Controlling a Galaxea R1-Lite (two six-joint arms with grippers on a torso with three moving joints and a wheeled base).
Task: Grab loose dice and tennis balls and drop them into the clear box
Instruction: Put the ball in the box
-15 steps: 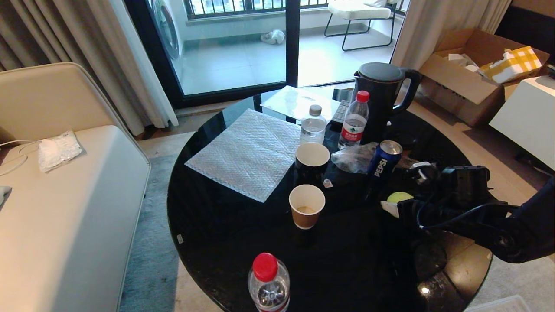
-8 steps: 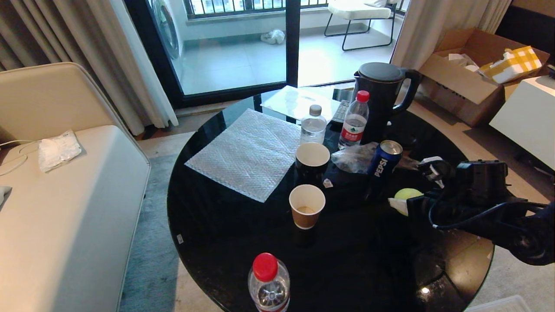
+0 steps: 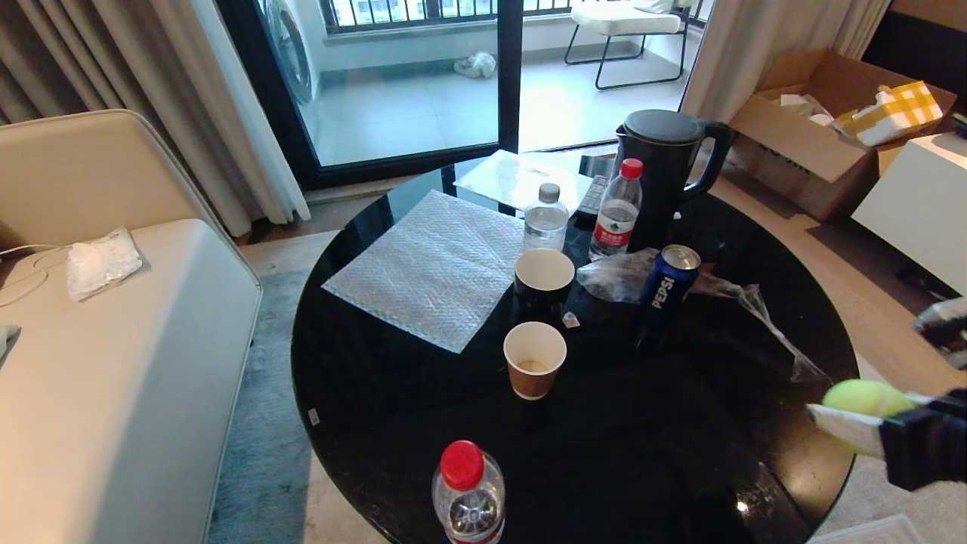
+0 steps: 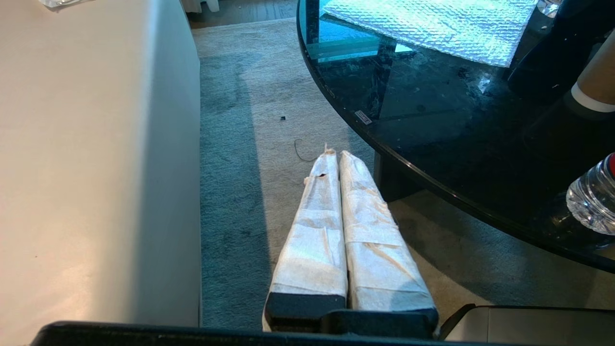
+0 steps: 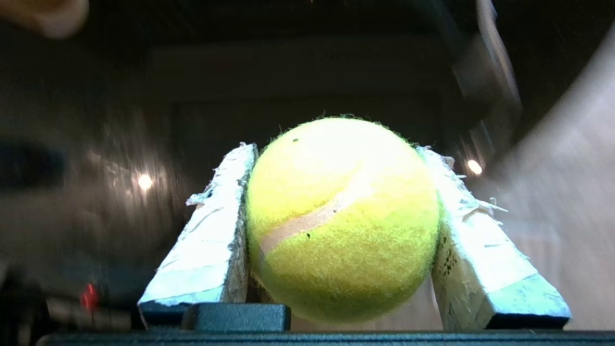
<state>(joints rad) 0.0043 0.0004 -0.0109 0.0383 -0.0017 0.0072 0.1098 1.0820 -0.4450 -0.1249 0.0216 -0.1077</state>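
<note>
Yellow-green tennis ball point(image 3: 861, 397) now past table point(image 3: 423, 423) edge

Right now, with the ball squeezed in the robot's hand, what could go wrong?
1. The right gripper pinches the round tennis ball on two sides only, so it might slip out and roll away.
2. Only a corner of the clear box shows in the head view, so a drop might miss it.

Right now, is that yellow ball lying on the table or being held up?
Held. The tennis ball sits squeezed between the right gripper's two padded fingers, at the black table's right edge.
</note>
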